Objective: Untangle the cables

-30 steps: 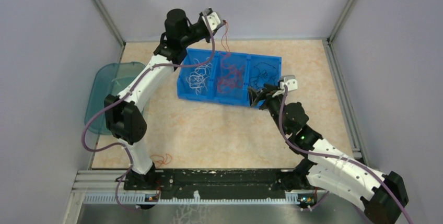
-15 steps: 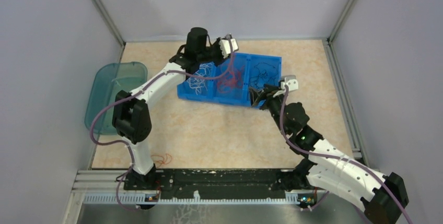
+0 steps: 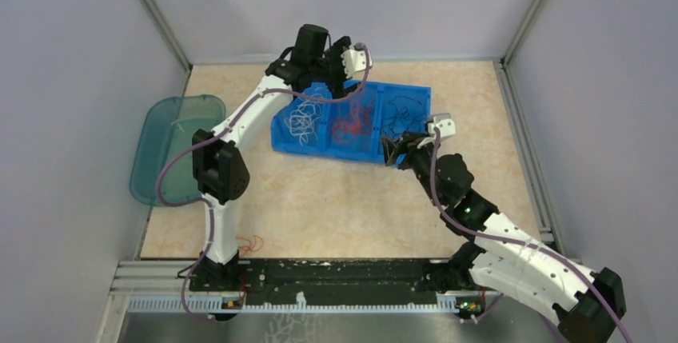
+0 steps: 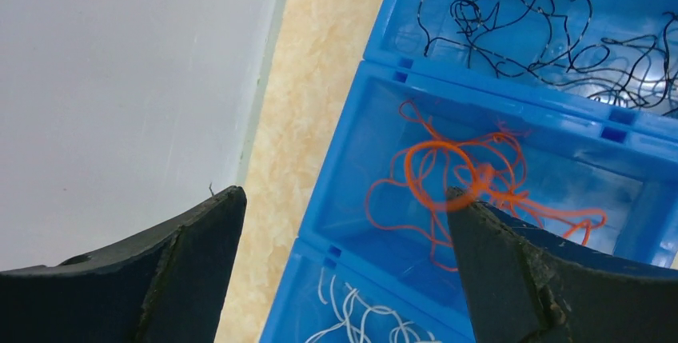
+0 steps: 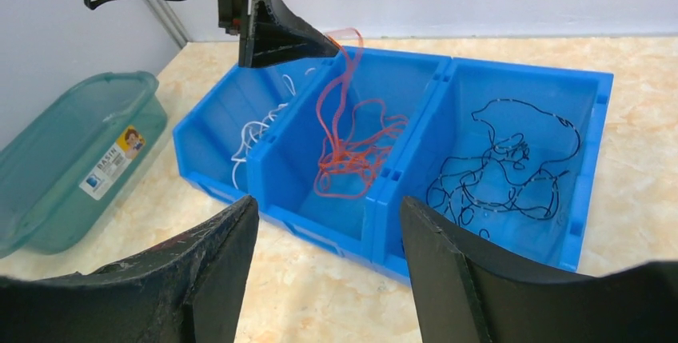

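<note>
cables [image 3: 352, 125] look mostly sorted by colour in the blue bin [image 3: 320, 148] at 12 o'clock (one red-orange strand [image 3: 250, 241] loose at 7 o'clock); left gripper [image 4: 344, 207] and right gripper [image 5: 328, 207] spread, empty.

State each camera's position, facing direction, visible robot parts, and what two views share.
Top external: overhead behind the robot, facing down; left gripper, right gripper, blue bin.
Left wrist: above bin, facing down; own open fingers.
Right wrist: low, facing across bin; own fingers, left gripper.
Both wrist views: red-orange cables, middle compartment.
</note>
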### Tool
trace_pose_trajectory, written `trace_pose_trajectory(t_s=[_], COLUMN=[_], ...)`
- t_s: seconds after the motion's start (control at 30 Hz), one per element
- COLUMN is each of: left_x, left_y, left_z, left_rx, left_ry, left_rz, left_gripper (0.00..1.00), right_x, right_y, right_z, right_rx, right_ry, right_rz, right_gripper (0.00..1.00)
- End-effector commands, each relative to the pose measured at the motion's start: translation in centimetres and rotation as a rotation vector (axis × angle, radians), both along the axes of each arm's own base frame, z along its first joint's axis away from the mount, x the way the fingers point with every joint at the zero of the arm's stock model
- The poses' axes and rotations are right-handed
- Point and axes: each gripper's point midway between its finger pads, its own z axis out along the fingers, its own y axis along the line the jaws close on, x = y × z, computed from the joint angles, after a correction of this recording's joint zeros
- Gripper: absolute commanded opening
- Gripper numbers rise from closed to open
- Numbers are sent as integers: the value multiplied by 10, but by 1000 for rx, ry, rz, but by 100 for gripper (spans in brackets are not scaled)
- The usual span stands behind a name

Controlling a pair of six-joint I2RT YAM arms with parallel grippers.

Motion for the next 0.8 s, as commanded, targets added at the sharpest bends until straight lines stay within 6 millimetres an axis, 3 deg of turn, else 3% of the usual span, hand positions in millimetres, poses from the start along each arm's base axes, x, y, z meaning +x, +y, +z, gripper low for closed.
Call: trace_pose_trajectory(t_s=[0.0, 0.2, 0.33, 0.4, 0.47, 0.63, 0.77], left_x=[-11, -38, -39, -47, -61, -91, -104], left_y=[22, 46, 56, 73, 95, 161, 209], left_z=[-3, -24, 15, 39, 57, 89, 101], left_rx=[132, 290, 105, -2, -69, -201, -279], left_ry=[49, 136, 202, 254, 280, 231, 207], left_rz=[-62, -111, -8, 35, 68, 239, 399], left_gripper=[100, 100, 100, 100, 100, 100, 100], right_x=[-2, -1, -6, -9, -17, -59, -98], right_y=[3, 15, 33, 50, 76, 158, 228], right_z=[41, 41, 41, 35, 30, 5, -39], right_rx=[51, 28, 15, -13, -38, -81, -251], right_ry=[-46, 3, -5, -2, 4, 18, 36], right_rz=[28, 73, 170, 262, 404, 878, 1158], right_gripper=[66, 66, 67, 68, 69, 71, 74])
